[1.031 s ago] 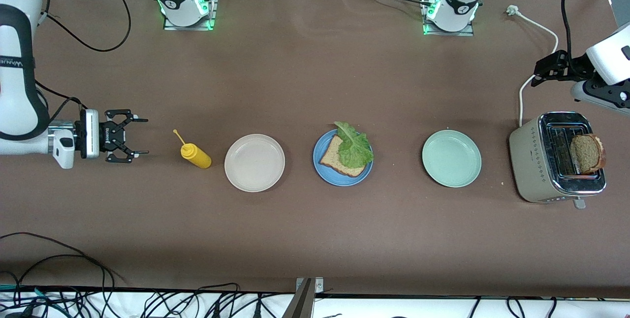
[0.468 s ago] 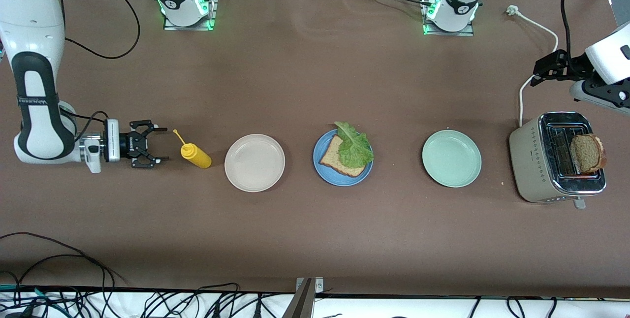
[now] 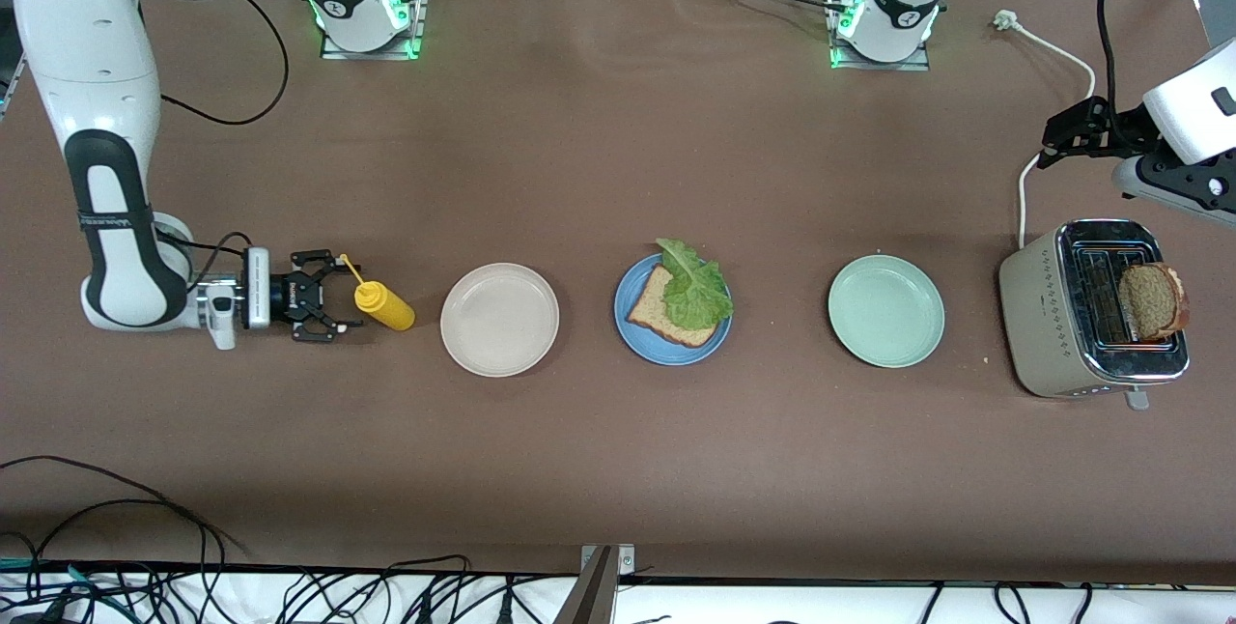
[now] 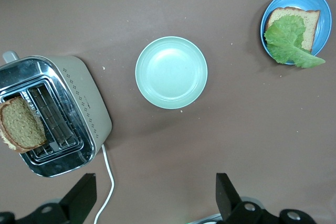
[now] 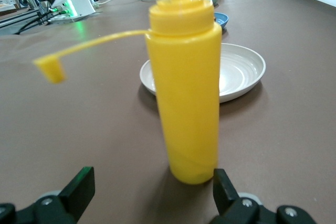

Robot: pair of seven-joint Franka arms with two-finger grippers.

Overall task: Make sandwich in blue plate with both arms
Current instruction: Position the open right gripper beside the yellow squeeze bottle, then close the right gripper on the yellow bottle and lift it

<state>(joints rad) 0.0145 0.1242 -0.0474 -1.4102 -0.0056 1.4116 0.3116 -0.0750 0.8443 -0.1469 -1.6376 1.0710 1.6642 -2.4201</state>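
The blue plate [image 3: 666,352] [image 4: 326,34] lies mid-table with one brown bread slice [image 3: 655,307] [image 4: 310,20] on it and a green lettuce leaf [image 3: 693,288] [image 4: 286,43] on the slice. A second slice [image 3: 1151,300] [image 4: 21,128] stands up out of the toaster [image 3: 1043,315] [image 4: 86,106]. My right gripper [image 3: 333,298] [image 5: 151,187] is low and open, its fingers just short of a yellow squeeze bottle [image 3: 384,305] [image 5: 189,103] and apart from it. My left gripper [image 3: 1053,146] [image 4: 152,198] hangs open and empty over the table by the toaster's cord.
A beige-white plate [image 3: 499,319] [image 5: 239,72] lies between the bottle and the blue plate. A mint-green plate [image 3: 885,311] [image 4: 171,72] lies between the blue plate and the toaster. The white cord [image 3: 1024,189] [image 4: 107,182] runs from the toaster toward the arms' bases.
My right gripper has come down and moved along the table up to the yellow bottle. The left arm has barely shifted. Food and plates are unmoved.
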